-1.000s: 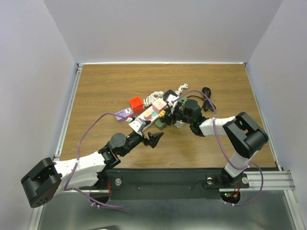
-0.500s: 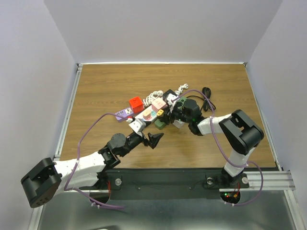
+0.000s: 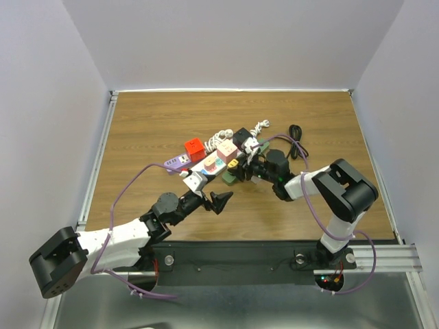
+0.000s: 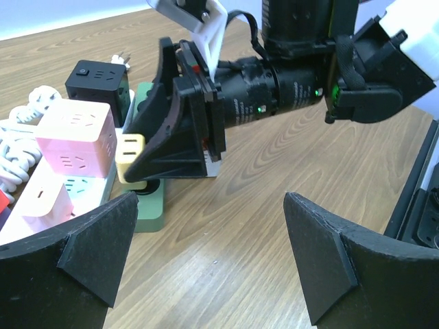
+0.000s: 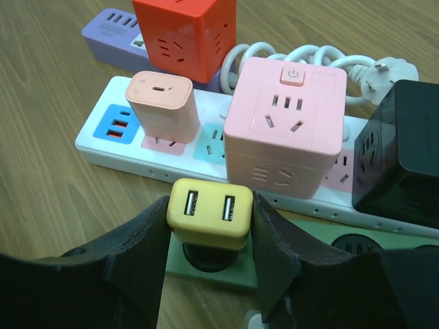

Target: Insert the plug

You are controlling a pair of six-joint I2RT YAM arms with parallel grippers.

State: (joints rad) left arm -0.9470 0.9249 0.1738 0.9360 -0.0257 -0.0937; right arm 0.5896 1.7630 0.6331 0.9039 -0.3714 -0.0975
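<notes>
Though a speck from overhead, the boxy yellow two-port plug (image 5: pixel 208 218) sits clamped in the right gripper (image 5: pixel 209 205). The left gripper (image 4: pixel 209 205) gapes.

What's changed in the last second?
The right gripper eased slightly toward the near edge, staying shut on the yellow plug over the green strip. Nothing was grabbed or let go. The left gripper stays open, and the white strip lies as before.

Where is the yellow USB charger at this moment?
Right wrist view, centre: the yellow USB charger is gripped in the right tool, over the green power strip, just in front of the pink cube socket on the white strip.
</notes>
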